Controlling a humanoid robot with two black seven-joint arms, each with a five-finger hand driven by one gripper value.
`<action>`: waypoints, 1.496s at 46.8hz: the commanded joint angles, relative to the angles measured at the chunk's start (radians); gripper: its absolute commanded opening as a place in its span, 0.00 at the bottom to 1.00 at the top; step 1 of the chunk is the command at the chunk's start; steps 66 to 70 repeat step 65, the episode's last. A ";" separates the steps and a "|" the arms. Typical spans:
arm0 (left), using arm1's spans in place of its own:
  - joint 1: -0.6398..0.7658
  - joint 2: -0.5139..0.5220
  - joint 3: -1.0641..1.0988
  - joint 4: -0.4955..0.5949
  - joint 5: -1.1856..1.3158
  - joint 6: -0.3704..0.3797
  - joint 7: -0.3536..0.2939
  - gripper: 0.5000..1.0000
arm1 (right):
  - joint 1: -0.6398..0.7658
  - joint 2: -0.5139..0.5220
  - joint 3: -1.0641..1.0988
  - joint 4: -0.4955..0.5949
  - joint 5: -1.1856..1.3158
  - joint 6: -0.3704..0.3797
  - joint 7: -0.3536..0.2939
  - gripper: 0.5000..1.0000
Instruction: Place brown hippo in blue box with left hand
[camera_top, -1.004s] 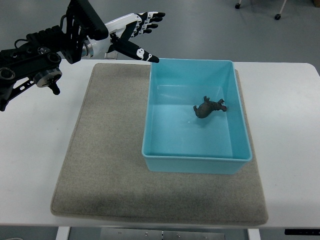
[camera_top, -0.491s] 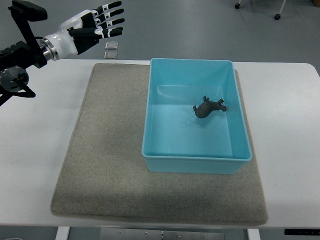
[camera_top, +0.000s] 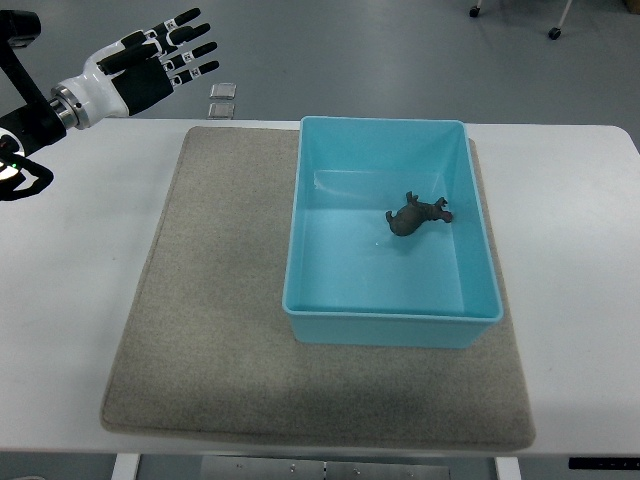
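Observation:
The brown hippo (camera_top: 418, 214) lies on its side inside the blue box (camera_top: 330, 316), right of the box's middle. The box sits on the right part of a grey mat (camera_top: 215, 320). My left hand (camera_top: 160, 62) is at the upper left, beyond the table's far edge, well away from the box. Its fingers are spread and it holds nothing. The right arm does not show.
The white table (camera_top: 70, 300) carries the mat and box. Two small square objects (camera_top: 222, 100) lie on the floor past the table's far edge, near my left hand. Chair castors (camera_top: 555, 33) show at the top right.
My left hand has pulled back from the box's far left corner toward the upper left, away from the table. The hippo has stayed in the box.

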 joint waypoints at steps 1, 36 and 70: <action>0.025 0.000 -0.052 0.006 -0.052 0.003 0.054 1.00 | 0.000 0.000 0.000 0.000 0.001 0.000 0.000 0.87; 0.107 -0.012 -0.171 0.043 -0.054 -0.017 0.081 1.00 | -0.002 0.000 0.002 0.015 -0.002 0.002 0.000 0.87; 0.128 -0.014 -0.164 0.052 -0.034 -0.015 0.079 1.00 | -0.008 0.000 0.003 0.035 -0.002 0.000 0.000 0.87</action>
